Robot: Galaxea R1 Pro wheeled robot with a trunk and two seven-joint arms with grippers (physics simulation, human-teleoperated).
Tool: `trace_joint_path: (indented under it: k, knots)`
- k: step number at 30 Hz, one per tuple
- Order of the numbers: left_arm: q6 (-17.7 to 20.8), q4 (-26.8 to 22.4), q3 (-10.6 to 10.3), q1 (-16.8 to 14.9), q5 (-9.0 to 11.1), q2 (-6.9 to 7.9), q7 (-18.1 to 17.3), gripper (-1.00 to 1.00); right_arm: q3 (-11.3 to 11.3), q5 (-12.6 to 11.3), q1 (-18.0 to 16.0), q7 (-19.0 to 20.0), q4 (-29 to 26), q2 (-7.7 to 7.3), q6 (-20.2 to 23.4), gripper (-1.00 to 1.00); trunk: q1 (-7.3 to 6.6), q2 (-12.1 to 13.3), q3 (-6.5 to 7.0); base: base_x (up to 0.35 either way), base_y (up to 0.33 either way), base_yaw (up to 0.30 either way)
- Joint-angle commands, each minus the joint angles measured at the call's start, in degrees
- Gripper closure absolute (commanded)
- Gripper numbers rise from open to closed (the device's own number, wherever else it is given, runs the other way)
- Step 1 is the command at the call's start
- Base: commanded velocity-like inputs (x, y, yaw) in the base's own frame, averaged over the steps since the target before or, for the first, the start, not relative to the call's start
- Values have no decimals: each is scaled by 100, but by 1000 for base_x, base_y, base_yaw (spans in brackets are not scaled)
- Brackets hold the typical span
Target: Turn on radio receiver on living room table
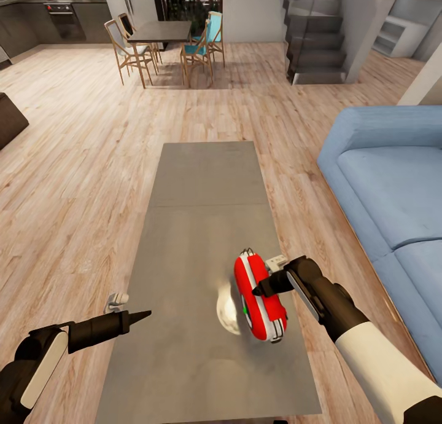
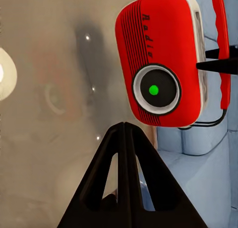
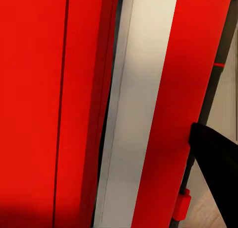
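Your right gripper (image 1: 261, 287) is clamped on the radio receiver (image 1: 259, 298), lifted at lower centre-right over the table (image 1: 202, 184), left gripper (image 1: 142, 315) fingers together facing its dial (image 2: 156, 89): poke hard and the radio may twist free.

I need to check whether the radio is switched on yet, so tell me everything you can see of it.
The radio receiver is red with white sides, a slim red top handle, grille lines and a round dark dial with a green dot at its centre. It stands above the table near its right edge, the right pincer at its handle.
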Motion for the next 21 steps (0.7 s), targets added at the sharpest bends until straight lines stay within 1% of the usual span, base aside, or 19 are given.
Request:
trace_joint_path:
  k: [1,6,11,21]
  knots:
    - [0,0,0,0,0,0,0,100,-1,-32,0,-34,-2,-1,3,100,0,0,0,0,0,0]
    - [-1,0,0,0,0,0,0,100,3,-41,0,-202,-5,-10,-3,100,0,0,0,0,0,0]
    - [-1,0,0,0,0,0,0,100,0,-72,0,-275,3,-19,-220,100,0,0,0,0,0,0]
    - [-9,63,0,0,0,-7,1,100,-1,-104,0,-295,41,-21,-627,100,0,0,0,0,0,0]
